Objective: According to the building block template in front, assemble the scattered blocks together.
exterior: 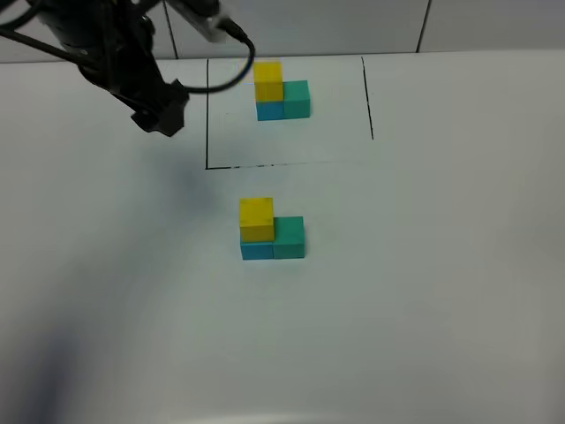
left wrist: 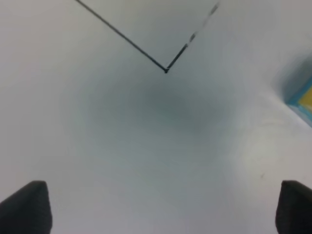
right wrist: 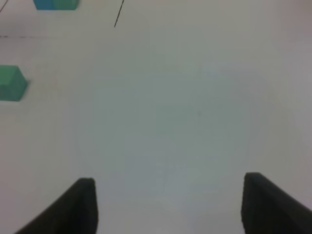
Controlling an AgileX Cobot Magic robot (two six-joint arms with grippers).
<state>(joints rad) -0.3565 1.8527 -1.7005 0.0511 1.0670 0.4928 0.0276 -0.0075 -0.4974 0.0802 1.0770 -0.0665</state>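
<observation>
The building block template stands at the back inside a thin black-lined rectangle [exterior: 207, 115]: a yellow cube [exterior: 268, 78] on a blue one [exterior: 269, 110], with a teal-green cube [exterior: 297, 99] beside them. The scattered blocks sit together mid-table, outside the frame: yellow [exterior: 257, 218] on sky blue [exterior: 257, 251], with teal green [exterior: 289, 237] touching on the right. My left gripper [exterior: 161, 115] hovers at the back left, well away from them, open and empty [left wrist: 158, 209]. My right gripper [right wrist: 173, 207] is partly shut and empty; it is out of the exterior view.
The frame's near-left corner [left wrist: 165, 70] shows in the left wrist view, with an edge of the blue and yellow blocks [left wrist: 303, 97] at the side. The right wrist view shows the loose teal cube [right wrist: 10, 83], the template's base [right wrist: 54, 4] and a frame line [right wrist: 118, 13].
</observation>
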